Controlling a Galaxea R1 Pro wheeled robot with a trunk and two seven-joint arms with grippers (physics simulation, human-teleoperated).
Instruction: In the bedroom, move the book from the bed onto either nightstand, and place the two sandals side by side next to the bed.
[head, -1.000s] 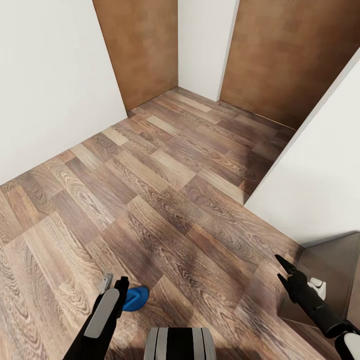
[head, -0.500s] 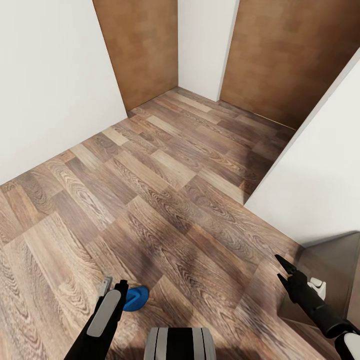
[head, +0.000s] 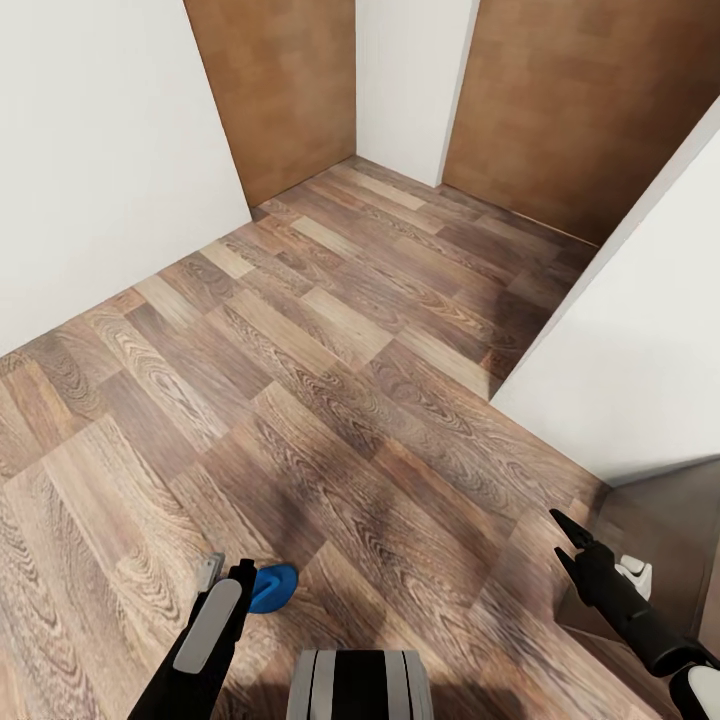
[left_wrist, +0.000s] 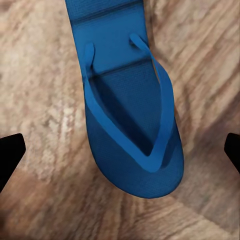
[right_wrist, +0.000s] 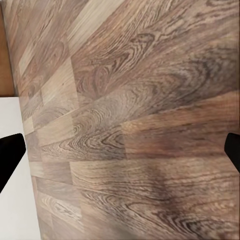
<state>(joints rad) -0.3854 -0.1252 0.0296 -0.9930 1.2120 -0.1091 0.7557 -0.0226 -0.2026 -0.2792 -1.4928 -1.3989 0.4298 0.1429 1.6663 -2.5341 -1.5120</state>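
- We see one blue sandal (left_wrist: 130, 110) lying flat on the wood floor (head: 330, 400), straps up, just ahead of our left gripper (head: 226, 572)
- Our left gripper hangs over it, tips wide apart, holding nothing
- Our right gripper (head: 565, 540) hovers over bare planks, tips spread, empty
- White walls (head: 100, 170) and brown doors (head: 580, 110) stand around us

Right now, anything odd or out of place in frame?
Only one thing: a blue flip-flop lies below the left gripper, on the wood-plank floor, in a hallway with white walls and brown doors. Its straps look intact. Nothing is spilled or damaged. The right gripper is open and empty.
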